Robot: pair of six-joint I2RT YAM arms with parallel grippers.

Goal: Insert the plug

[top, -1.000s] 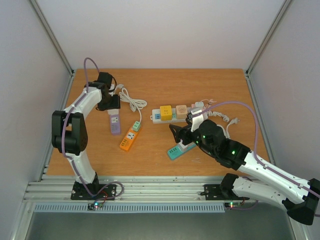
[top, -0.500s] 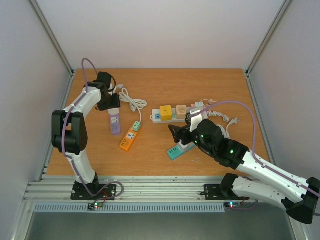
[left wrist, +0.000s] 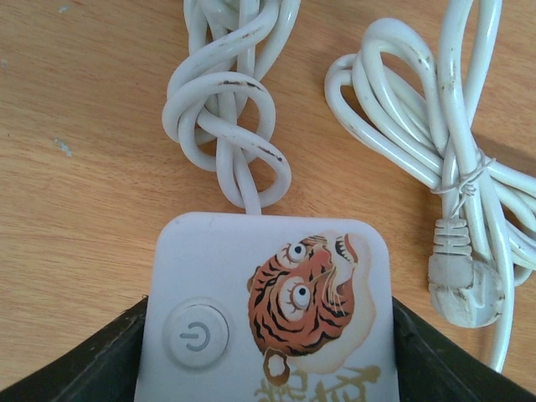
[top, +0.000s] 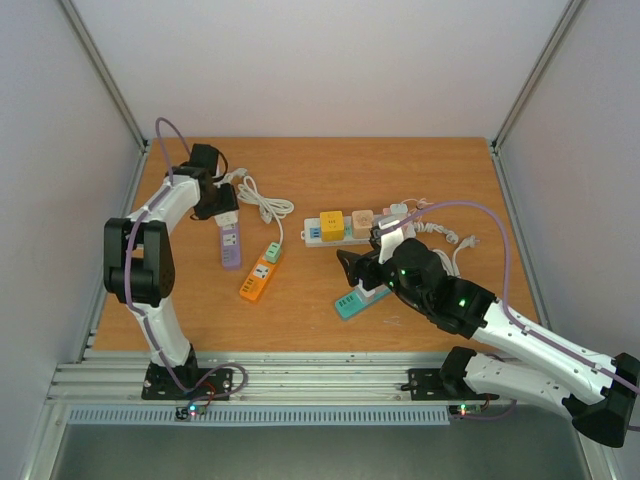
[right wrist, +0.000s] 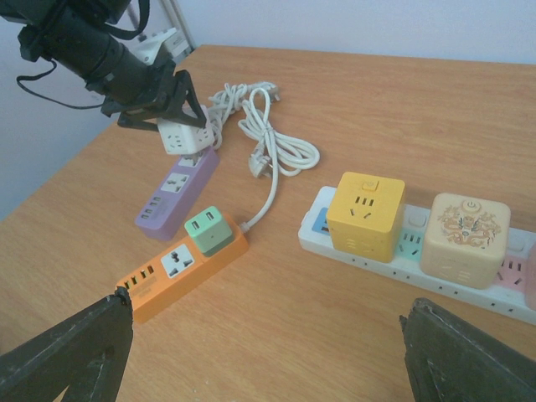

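Observation:
My left gripper (top: 222, 203) is shut on a white cube plug (top: 229, 211) with a tiger picture and a power button (left wrist: 268, 310). The dark fingers (left wrist: 92, 368) clamp both of its sides. In the right wrist view the cube (right wrist: 182, 134) hangs just above the far end of a purple power strip (right wrist: 172, 193), which also shows in the top view (top: 231, 246). My right gripper (top: 352, 270) is open and empty, its fingertips (right wrist: 75, 352) wide apart over bare wood, above a teal strip (top: 356, 300).
An orange strip (top: 259, 274) carries a green adapter (right wrist: 207, 229). A white strip (top: 345, 228) holds a yellow cube (right wrist: 365, 214) and a beige cube (right wrist: 466, 238). Coiled white cable (left wrist: 435, 151) with a plug (left wrist: 465, 285) lies beyond the left gripper.
My left gripper with the white cube has shifted slightly toward the back left. The right arm has barely moved.

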